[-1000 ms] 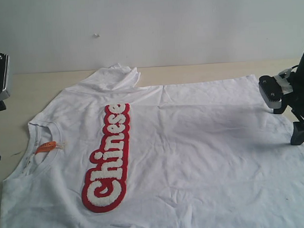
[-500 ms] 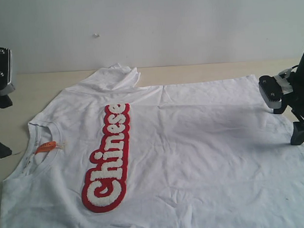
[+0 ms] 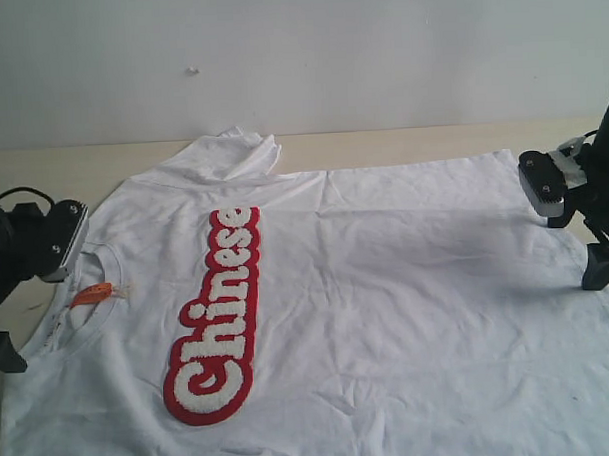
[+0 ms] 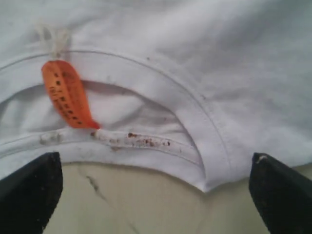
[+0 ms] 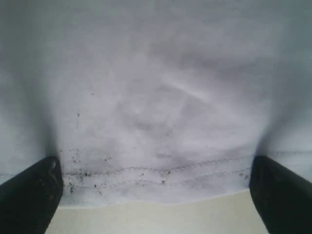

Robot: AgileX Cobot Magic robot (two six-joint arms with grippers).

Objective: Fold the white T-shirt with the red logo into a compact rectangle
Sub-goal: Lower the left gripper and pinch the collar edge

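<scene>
The white T-shirt (image 3: 387, 285) lies spread flat on the table, front up. The red logo (image 3: 219, 311) runs across its chest. My left gripper (image 3: 32, 298) is low at the neck opening, open wide. Its fingertips (image 4: 29, 190) straddle the ribbed collar (image 4: 161, 92) and the orange neck tag (image 4: 66, 95), with nothing held. My right gripper (image 3: 575, 229) is open at the shirt's right edge. The stitched hem (image 5: 156, 175) lies between its fingertips (image 5: 282, 195), ungripped.
One sleeve (image 3: 232, 155) is bunched up at the far side near the wall. Bare beige table (image 3: 402, 145) shows behind the shirt and under both grippers (image 4: 146, 204). The shirt runs off the near edge of the exterior view.
My left arm has come down from the upper left to the collar beside the orange tag. The right arm and the shirt have not moved.
</scene>
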